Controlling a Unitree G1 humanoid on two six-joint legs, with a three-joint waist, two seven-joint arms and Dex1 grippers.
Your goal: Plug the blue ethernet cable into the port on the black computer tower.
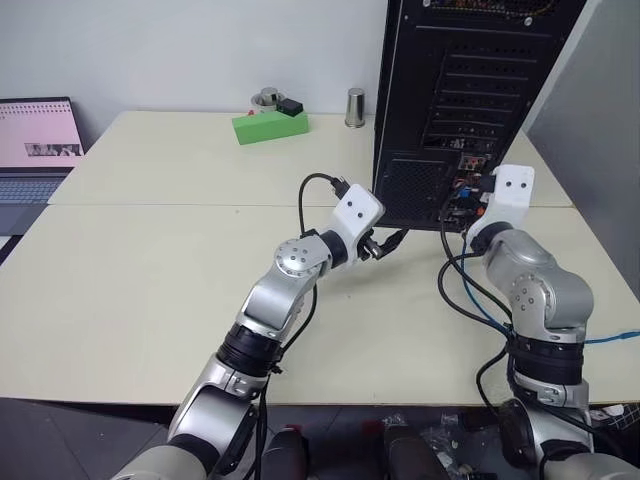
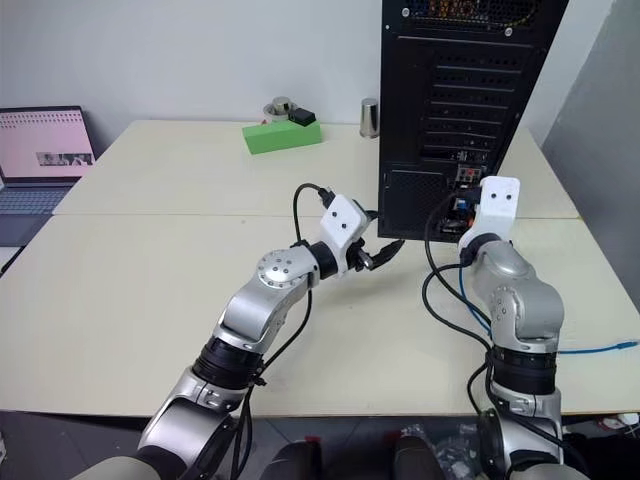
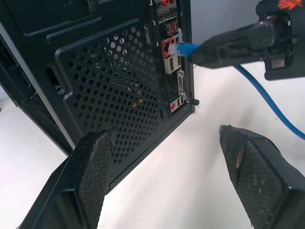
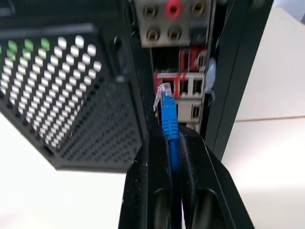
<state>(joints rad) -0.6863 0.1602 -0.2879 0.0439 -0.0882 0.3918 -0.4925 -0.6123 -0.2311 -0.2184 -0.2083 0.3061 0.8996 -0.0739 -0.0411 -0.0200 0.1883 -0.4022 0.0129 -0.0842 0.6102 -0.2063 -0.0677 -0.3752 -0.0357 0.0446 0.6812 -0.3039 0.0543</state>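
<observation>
Right gripper point(image 4: 170, 143) nearest the lens, fingers clenched on the blue ethernet cable point(image 4: 168, 125) just behind its clear plug point(image 4: 162, 93). Plug tip is at the connector panel point(image 4: 183, 71) on the rear of the black computer tower point(image 1: 455, 100), right by a red-framed port; cannot tell if it is seated or just short of it. Left wrist view shows the same: plug end against the panel's edge, cable trailing away over the table.

Left gripper point(image 1: 385, 245) released, jaws wide apart, nothing between them, hovering low near the tower's perforated vent grille point(image 3: 119, 90), to the left of the port panel. Its fingers point(image 3: 90, 181) frame the tower's lower corner.

Tower stands upright on the cream table point(image 1: 150, 270), near the far right side. Slack blue cable runs toward the table's right edge point(image 2: 600, 348). Black arm cables point(image 1: 465, 285) loop on the table between the right arm and the tower base, close to the ports.

Far side: green block point(image 1: 270, 125) with a small black piece on top and a round metal item behind it, metal cup point(image 1: 355, 107) beside the tower. Laptop point(image 1: 35, 150), open with its screen lit, at far left. All well apart from the grippers.
</observation>
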